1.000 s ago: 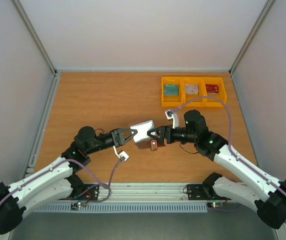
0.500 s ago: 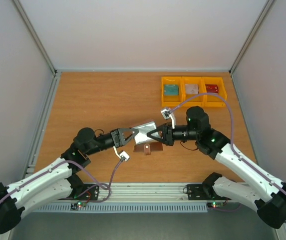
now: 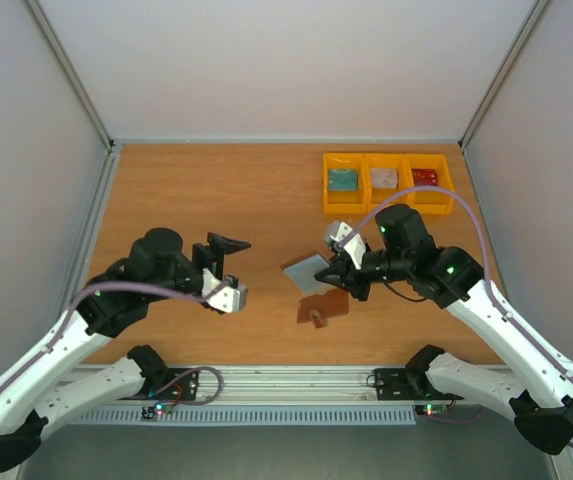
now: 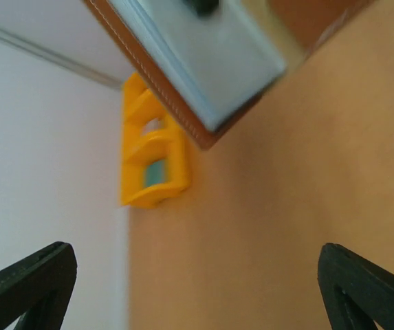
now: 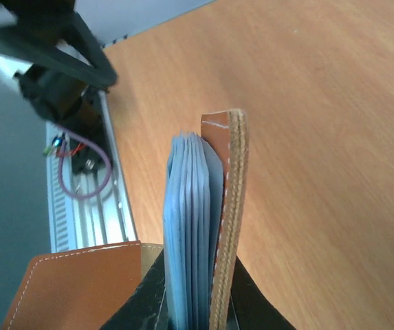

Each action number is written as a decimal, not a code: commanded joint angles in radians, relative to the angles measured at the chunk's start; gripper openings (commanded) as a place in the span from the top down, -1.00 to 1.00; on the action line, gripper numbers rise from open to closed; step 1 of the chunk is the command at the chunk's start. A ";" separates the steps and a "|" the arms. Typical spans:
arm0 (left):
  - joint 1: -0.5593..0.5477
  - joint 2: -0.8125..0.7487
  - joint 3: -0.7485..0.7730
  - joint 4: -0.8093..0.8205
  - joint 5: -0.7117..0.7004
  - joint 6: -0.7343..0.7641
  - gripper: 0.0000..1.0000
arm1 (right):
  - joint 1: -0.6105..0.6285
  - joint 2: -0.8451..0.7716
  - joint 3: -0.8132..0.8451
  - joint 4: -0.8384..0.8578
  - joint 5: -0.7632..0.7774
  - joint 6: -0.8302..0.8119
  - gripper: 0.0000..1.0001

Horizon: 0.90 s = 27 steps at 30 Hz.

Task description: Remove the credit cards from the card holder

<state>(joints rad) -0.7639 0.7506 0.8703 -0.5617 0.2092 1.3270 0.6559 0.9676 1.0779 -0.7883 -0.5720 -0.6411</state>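
Note:
My right gripper is shut on the brown card holder, which it holds open above the table. The blue-grey lining faces up and the other brown flap hangs down with its snap tab. In the right wrist view the lined pocket layers and leather edge of the card holder stand clamped between my right gripper jaws; I cannot tell if a card sits inside. My left gripper is wide open and empty, well left of the holder. Credit cards lie in the bins: teal, whitish, red.
Three joined yellow bins stand at the back right of the wooden table. The left wrist view shows the card holder overhead, the yellow bins by the white wall, and my left gripper spread wide. An aluminium rail runs along the near edge.
The left gripper let go of the card holder, opened wide and drew back to the left. The right gripper shut on the holder and carried it right; its brown flap has swung open.

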 commanded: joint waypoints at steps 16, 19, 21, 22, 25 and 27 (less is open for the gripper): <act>-0.026 0.131 0.119 -0.060 0.683 -1.245 -0.23 | 0.266 0.206 0.319 -0.249 -0.112 -0.585 0.98; -0.029 0.126 0.114 -0.054 0.681 -1.249 0.22 | 0.280 0.256 0.360 -0.286 -0.100 -0.604 0.98; -0.028 0.124 0.115 -0.059 0.677 -1.243 0.49 | 0.287 0.270 0.374 -0.295 -0.089 -0.614 0.98; -0.028 0.123 0.113 -0.059 0.671 -1.243 0.66 | 0.289 0.274 0.376 -0.292 -0.090 -0.616 0.98; -0.029 0.112 0.092 -0.039 0.651 -1.267 0.99 | 0.291 0.283 0.381 -0.291 -0.110 -0.622 0.97; -0.028 0.099 0.062 -0.003 0.649 -1.289 0.99 | 0.291 0.294 0.388 -0.294 -0.112 -0.615 0.94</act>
<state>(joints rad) -0.7872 0.8730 0.9730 -0.6609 0.8387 0.1173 0.9295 1.2484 1.4273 -1.0824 -0.6651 -1.2015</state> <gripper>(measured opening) 0.048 0.112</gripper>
